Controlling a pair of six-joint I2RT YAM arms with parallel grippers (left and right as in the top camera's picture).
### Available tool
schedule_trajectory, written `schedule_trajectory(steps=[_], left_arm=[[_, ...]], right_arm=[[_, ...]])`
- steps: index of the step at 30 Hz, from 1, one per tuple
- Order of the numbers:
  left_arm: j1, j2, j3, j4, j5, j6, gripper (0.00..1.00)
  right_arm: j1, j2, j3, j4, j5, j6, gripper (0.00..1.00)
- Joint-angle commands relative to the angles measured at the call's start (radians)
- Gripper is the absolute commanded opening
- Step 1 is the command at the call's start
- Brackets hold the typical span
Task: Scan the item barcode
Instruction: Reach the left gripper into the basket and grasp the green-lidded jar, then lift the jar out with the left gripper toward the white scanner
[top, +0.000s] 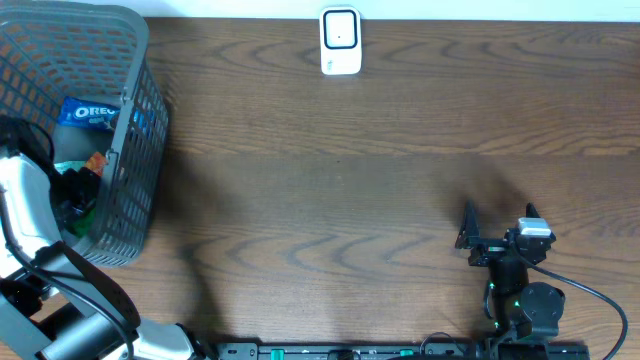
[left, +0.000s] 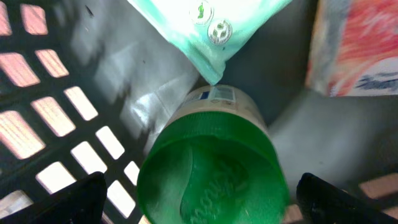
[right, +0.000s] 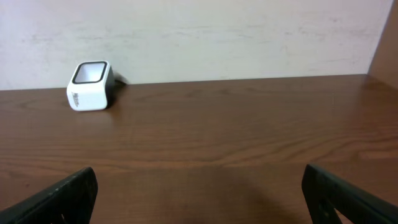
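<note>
Two arms poised, jaws spread wide

The white-and-black left arm (top: 25, 200) points its black left gripper (left: 211, 202) steeply downward; the black right arm (top: 525, 300) holds its black right gripper (top: 498, 225) level, facing forward.

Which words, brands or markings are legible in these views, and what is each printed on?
"OREO": blue packet in the grey basket.
Green-lidded jar: embossed lid and label print, too blurred to read.
Pale green pouch: round symbols, unreadable.
Red and white pack: blue script, blurred.
White scanner: side marking too small.
</note>
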Motion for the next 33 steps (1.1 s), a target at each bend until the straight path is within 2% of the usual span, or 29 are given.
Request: schedule_trajectory(steps=[1,16,17,19,22,25,28,33], left_arm=[[0.003,0.015,-0.048,0.024,-0.016,-0.001,0.98],[0.003,0.015,-0.177,0.177,-0.016,-0.001,1.00],[0.003,0.015,-0.182,0.184,-0.017,-0.001,0.96],[0.003,0.015,-0.191,0.197,-0.017,0.022,0.78],[0.004,0.014,-0.191,0.195,-0.022,0.045,0.65],[0.004,0.011,-0.186,0.185,-0.043,0.043,0.60],[0.003,-0.004,-0.147,0.145,-0.043,0.043,0.59],[0.003,-0.097,0.075,0.004,-0.041,0.042,0.59]], right_arm=[[0.005,-0.003,-0.001,-0.005,0.001,-0.011,0.99],[0.005,-0.003,-0.001,-0.005,0.001,-0.011,0.99],[0.005,-0.003,-0.001,-0.005,0.001,-0.011,0.99],[0.005,-0.003,-0.001,-0.005,0.001,-0.011,0.99],[0.005,-0.003,-0.001,-0.005,0.001,-0.011,0.99],[0.005,-0.003,-0.001,-0.005,0.001,-0.011,0.99],[0.005,-0.003,-0.001,-0.005,0.001,-0.011,0.99],[0.005,-0.003,-0.001,-0.005,0.001,-0.011,0.99]])
